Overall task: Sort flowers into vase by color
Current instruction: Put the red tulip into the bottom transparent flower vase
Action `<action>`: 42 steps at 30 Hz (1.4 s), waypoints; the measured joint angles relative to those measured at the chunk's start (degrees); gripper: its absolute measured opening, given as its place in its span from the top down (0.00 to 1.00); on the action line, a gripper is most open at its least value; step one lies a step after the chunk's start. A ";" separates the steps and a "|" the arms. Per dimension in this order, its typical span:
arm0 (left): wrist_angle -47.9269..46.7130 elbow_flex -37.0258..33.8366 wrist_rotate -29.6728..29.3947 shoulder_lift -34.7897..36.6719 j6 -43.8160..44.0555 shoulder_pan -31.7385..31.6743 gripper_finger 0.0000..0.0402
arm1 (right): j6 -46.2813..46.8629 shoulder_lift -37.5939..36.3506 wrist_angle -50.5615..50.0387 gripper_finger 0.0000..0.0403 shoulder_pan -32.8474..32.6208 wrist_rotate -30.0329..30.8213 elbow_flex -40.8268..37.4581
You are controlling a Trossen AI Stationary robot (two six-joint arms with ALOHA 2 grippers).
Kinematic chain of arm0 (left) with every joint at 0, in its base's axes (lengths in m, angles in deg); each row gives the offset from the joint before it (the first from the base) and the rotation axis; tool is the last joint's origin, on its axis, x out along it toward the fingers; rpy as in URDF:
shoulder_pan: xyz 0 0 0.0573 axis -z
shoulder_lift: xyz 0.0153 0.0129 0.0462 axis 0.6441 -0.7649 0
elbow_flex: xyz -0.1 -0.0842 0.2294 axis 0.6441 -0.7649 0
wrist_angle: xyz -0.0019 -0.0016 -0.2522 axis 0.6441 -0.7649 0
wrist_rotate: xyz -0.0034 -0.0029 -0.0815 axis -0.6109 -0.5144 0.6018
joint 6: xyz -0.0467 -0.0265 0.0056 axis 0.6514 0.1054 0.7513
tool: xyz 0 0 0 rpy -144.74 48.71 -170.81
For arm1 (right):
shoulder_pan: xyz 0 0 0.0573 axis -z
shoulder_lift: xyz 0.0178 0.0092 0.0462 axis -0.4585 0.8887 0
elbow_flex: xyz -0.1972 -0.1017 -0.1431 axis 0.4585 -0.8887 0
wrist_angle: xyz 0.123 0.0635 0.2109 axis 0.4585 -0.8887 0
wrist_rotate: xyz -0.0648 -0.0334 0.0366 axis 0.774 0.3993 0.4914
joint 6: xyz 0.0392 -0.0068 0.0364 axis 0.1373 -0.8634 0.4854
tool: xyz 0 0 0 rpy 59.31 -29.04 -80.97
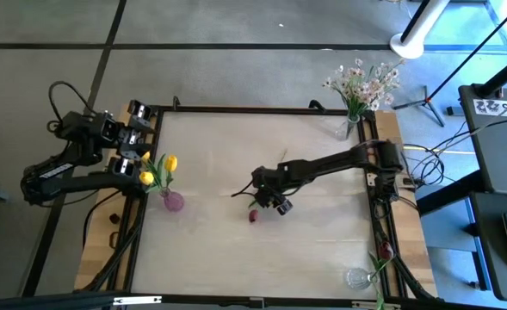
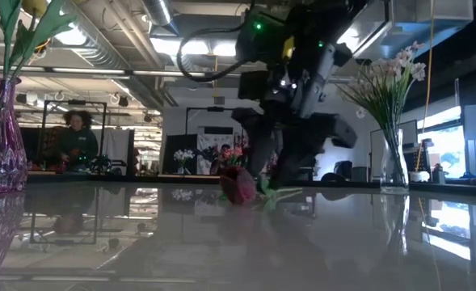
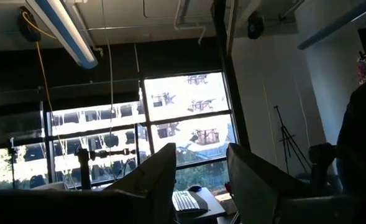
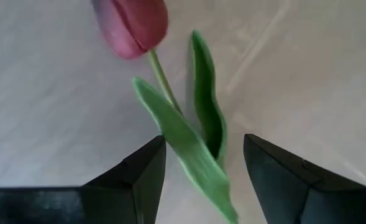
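A dark red tulip (image 1: 253, 216) lies flat on the worktop (image 1: 322, 250) near its middle, its bloom toward the front edge, its thin green stem and two long pointed leaves (image 4: 198, 143) running back from it. Three yellow tulips (image 1: 158, 169) stand upright in a purple glass vase (image 1: 173, 201) at the left edge. A spray of tiny white-pink blossoms (image 1: 363, 83) stands in a clear vase (image 1: 348, 127) at the far right corner. Another clear vase (image 1: 357, 277) with a dark red flower (image 1: 384, 252) sits at the near right corner.
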 joint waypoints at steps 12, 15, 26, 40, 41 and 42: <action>0.31 0.00 -0.62 0.00 0.58 0.04 0.65 | 3.09 3.59 1.89 0.62 0.00 -4.03 0.17; 1.30 0.00 0.40 -0.01 3.84 0.01 0.65 | 3.36 3.50 2.12 0.78 0.00 -4.62 0.09; 5.03 0.00 1.62 0.26 -0.01 0.96 0.65 | 19.69 -9.20 -7.13 0.98 -3.11 -10.60 11.18; 5.63 0.00 4.18 0.37 -0.24 3.38 0.65 | 49.13 -45.77 18.08 0.99 -29.35 -16.86 7.61; 6.24 0.00 4.09 0.37 0.05 3.38 0.65 | 49.25 -46.75 18.54 0.99 -32.22 -16.30 6.22; 6.95 0.00 4.09 0.37 0.65 3.38 0.65 | 49.25 -47.54 18.89 0.99 -34.69 -15.87 4.79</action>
